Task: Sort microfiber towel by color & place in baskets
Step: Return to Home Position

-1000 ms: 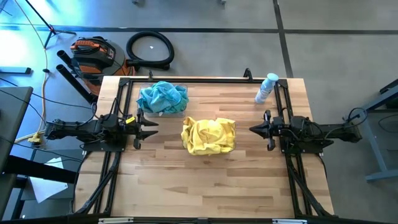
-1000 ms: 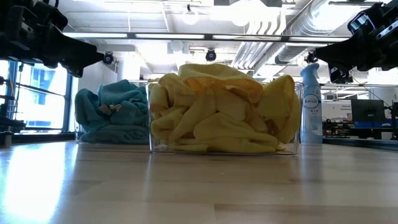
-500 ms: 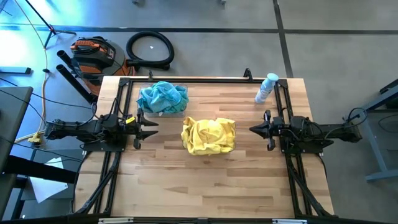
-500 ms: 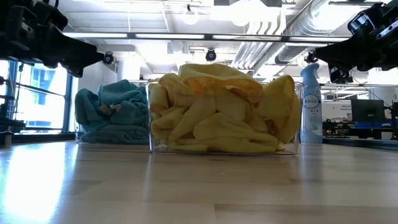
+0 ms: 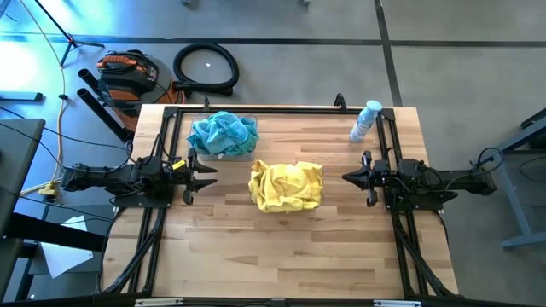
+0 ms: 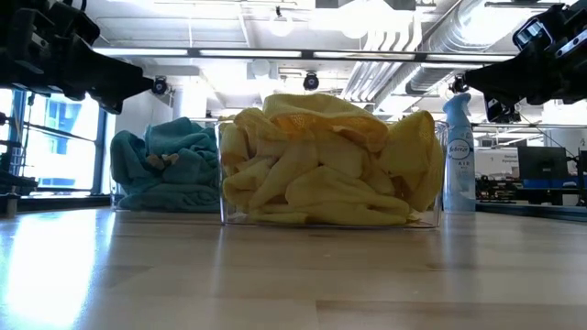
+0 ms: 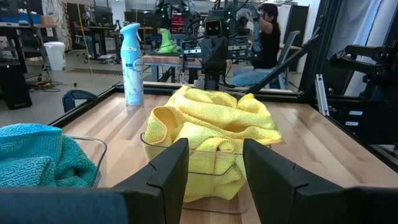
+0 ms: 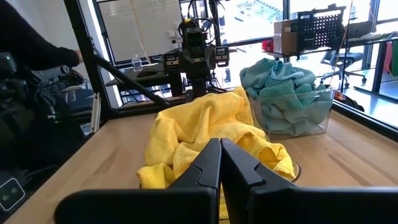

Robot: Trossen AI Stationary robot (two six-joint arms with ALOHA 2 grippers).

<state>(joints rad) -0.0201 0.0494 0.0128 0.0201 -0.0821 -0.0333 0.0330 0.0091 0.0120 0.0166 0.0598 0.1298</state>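
A heap of yellow towels [image 5: 286, 186] fills a clear basket [image 6: 234, 215] at the table's middle. A heap of teal towels [image 5: 223, 133] fills a second clear basket [image 8: 292, 122] toward the far left. My left gripper [image 5: 212, 174] hovers open at the table's left side, pointing at the yellow heap [image 7: 211, 121]. My right gripper [image 5: 345, 177] hovers shut at the right side, also pointing at the yellow heap [image 8: 205, 134]. Neither touches anything.
A small spray bottle [image 5: 365, 119] stands near the far right corner, also seen as the spray bottle [image 6: 458, 156]. Black frame rails [image 5: 166, 136] run along the table's left, right and far edges. Bare wood lies toward the near edge. A person [image 7: 267, 37] works in the room beyond.
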